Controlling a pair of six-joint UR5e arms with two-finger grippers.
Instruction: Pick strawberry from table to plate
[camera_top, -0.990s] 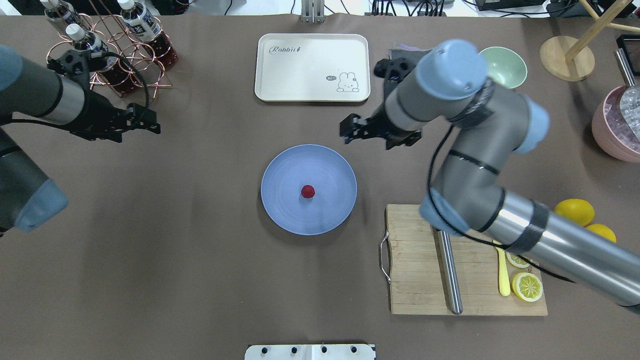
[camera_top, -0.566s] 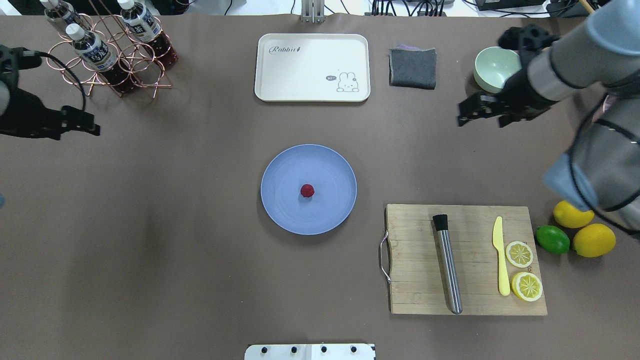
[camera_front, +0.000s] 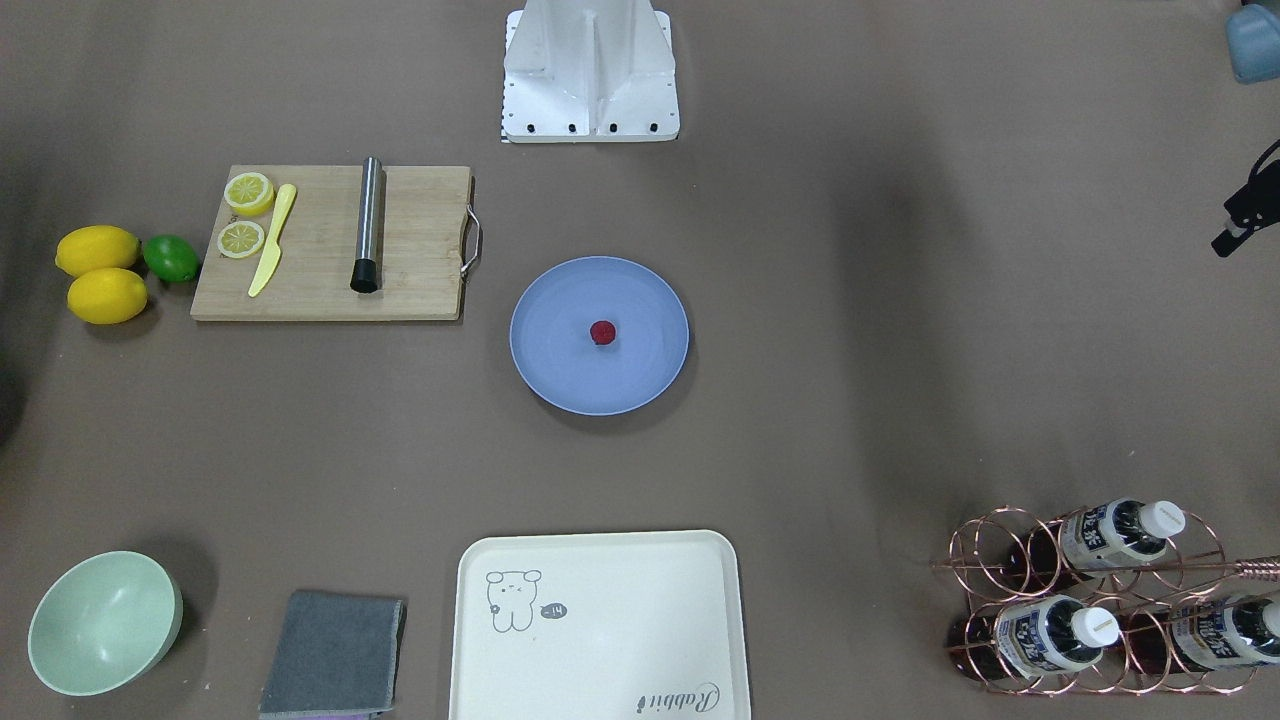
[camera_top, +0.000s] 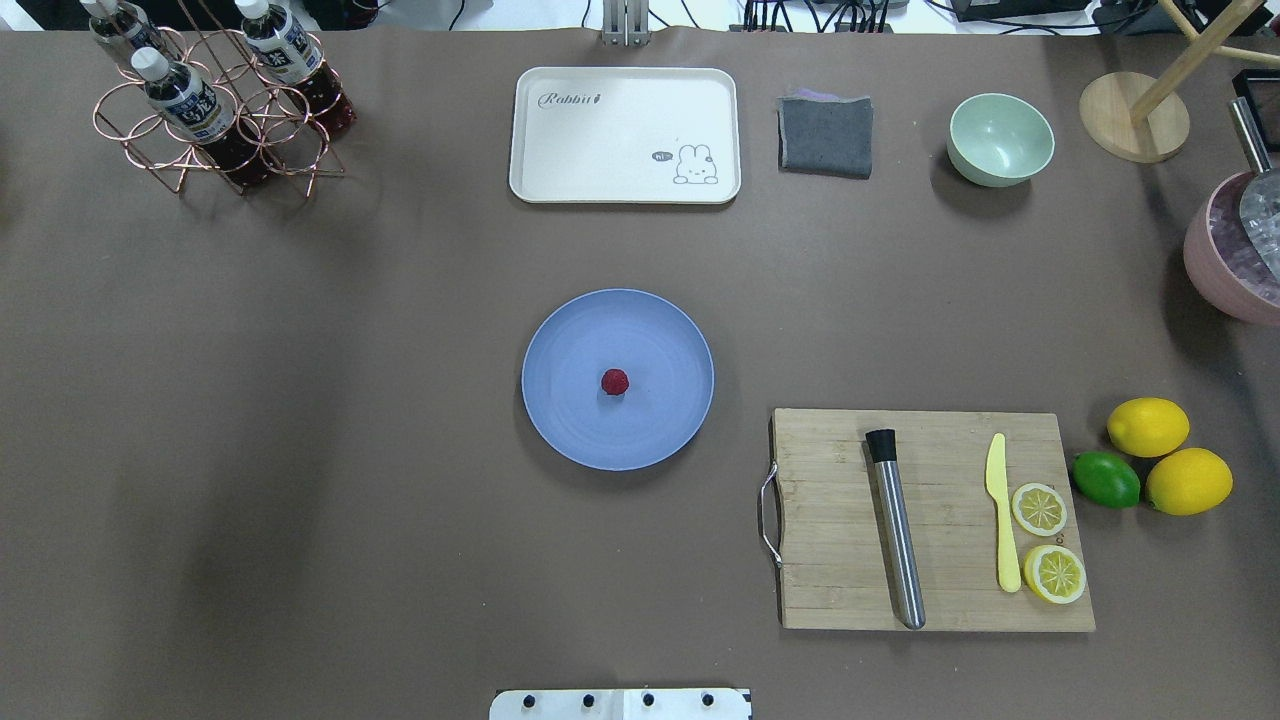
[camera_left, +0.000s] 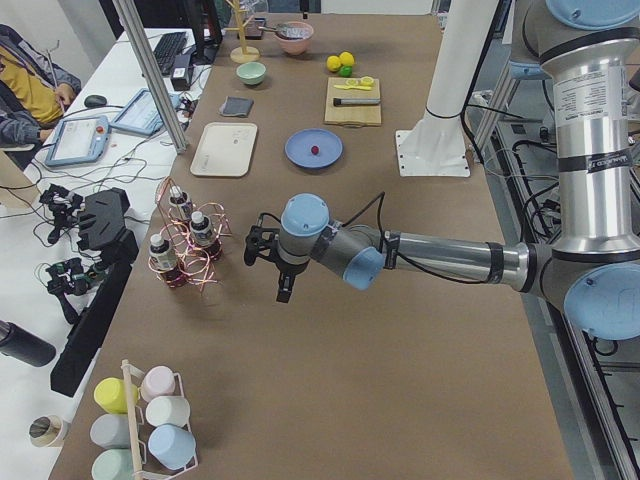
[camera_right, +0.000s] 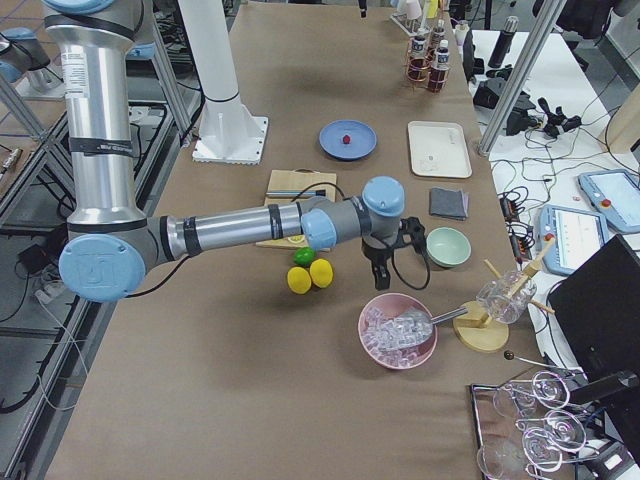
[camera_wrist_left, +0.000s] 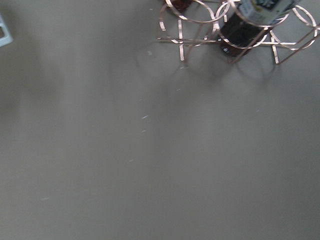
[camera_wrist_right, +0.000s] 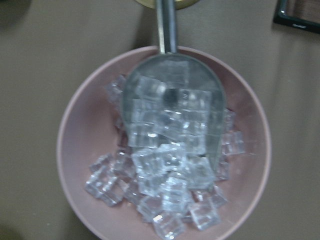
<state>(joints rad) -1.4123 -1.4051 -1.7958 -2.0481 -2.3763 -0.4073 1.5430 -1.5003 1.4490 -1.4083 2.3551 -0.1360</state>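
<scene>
The strawberry (camera_top: 615, 381), a small dark-red berry, lies in the middle of the blue plate (camera_top: 570, 425) at the centre of the table (camera_top: 350, 400); it also shows in the front view as strawberry (camera_front: 602, 332) on plate (camera_front: 560, 375). Neither arm is in the overhead view. My left gripper (camera_left: 283, 292) hangs fingers-down near the bottle rack, far from the plate; it is open. My right gripper (camera_right: 380, 275) hovers beside the pink ice bowl; it is open too. Neither wrist view shows any fingers.
A cutting board (camera_top: 830, 560) with a muddler, knife and lemon slices lies right of the plate, with lemons (camera_top: 1147, 426) and a lime beside it. At the back stand a cream tray (camera_top: 600, 150), grey cloth (camera_top: 825, 135), green bowl (camera_top: 1000, 140) and bottle rack (camera_top: 215, 130). A pink ice bowl (camera_wrist_right: 80, 150) sits far right.
Both arms have swung outward and left the overhead view, the right one to the right, the left one to the left. The strawberry stays still on the plate.
</scene>
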